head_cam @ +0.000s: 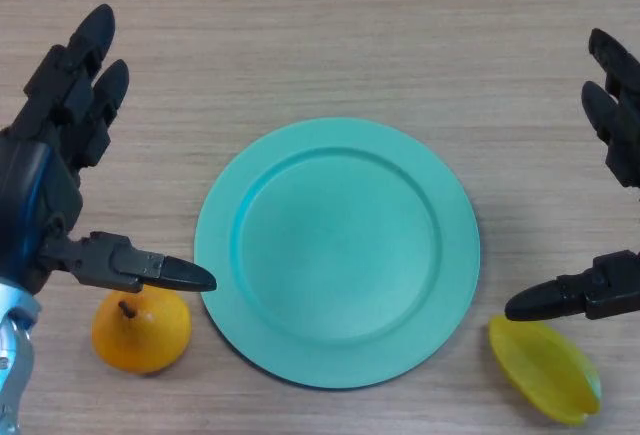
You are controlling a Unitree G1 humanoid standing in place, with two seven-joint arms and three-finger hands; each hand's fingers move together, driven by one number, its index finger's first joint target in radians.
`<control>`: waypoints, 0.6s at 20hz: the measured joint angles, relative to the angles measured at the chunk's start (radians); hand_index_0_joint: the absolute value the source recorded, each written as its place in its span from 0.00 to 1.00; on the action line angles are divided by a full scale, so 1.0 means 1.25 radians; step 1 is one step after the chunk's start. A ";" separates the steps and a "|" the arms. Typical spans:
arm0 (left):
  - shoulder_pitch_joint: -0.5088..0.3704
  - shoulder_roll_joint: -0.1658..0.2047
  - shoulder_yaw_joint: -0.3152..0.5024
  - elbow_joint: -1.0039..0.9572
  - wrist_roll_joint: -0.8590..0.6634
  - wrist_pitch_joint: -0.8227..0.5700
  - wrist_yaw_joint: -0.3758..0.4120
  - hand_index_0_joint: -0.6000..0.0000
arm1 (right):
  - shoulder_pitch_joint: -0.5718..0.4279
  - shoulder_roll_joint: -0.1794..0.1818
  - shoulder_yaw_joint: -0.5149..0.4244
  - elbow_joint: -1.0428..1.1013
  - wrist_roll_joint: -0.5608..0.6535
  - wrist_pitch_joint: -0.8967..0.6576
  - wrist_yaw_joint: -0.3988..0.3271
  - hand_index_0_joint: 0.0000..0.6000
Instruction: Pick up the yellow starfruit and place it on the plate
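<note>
The yellow starfruit [545, 369] lies on the table near the front right, just off the rim of the teal plate [337, 251]. The plate sits in the middle with nothing on it. My right hand [612, 145] hovers at the right edge, fingers straight, its thumb reaching out just above the starfruit. My left hand [55, 155] is at the left, open, its thumb stretched toward the plate's left rim.
An orange pear-shaped fruit [141, 330] with a brown stem sits at the front left, under the left thumb and close to the plate's rim. The surface is a light wood-grain tabletop [330, 35].
</note>
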 measured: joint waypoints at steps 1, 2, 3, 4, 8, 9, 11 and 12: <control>0.001 0.000 0.002 0.000 0.000 0.000 0.000 1.00 | 0.000 0.000 0.001 0.000 0.000 0.000 0.000 0.00; 0.001 0.000 0.005 0.000 0.000 0.000 0.000 1.00 | 0.000 0.000 0.003 0.000 0.000 0.000 0.000 0.00; 0.001 0.000 0.008 0.000 0.000 0.000 0.000 1.00 | -0.003 0.000 0.004 0.000 0.000 0.000 0.000 0.00; 0.001 0.001 0.015 0.000 0.000 0.000 0.000 1.00 | -0.009 0.000 0.004 0.000 0.000 0.000 -0.001 0.00; -0.002 0.006 0.019 0.000 0.005 -0.002 0.001 1.00 | -0.025 0.000 0.004 0.005 0.000 0.000 -0.002 0.00; -0.002 0.006 0.019 0.000 0.006 -0.003 0.001 1.00 | -0.025 0.000 0.004 0.005 0.000 0.000 -0.002 0.00; -0.002 0.006 0.019 0.000 0.012 -0.006 0.001 1.00 | -0.022 0.000 0.003 0.005 0.000 0.000 -0.002 0.00; -0.002 0.007 0.019 0.000 0.017 -0.006 0.001 1.00 | -0.021 0.000 0.003 0.006 0.000 0.000 -0.002 0.00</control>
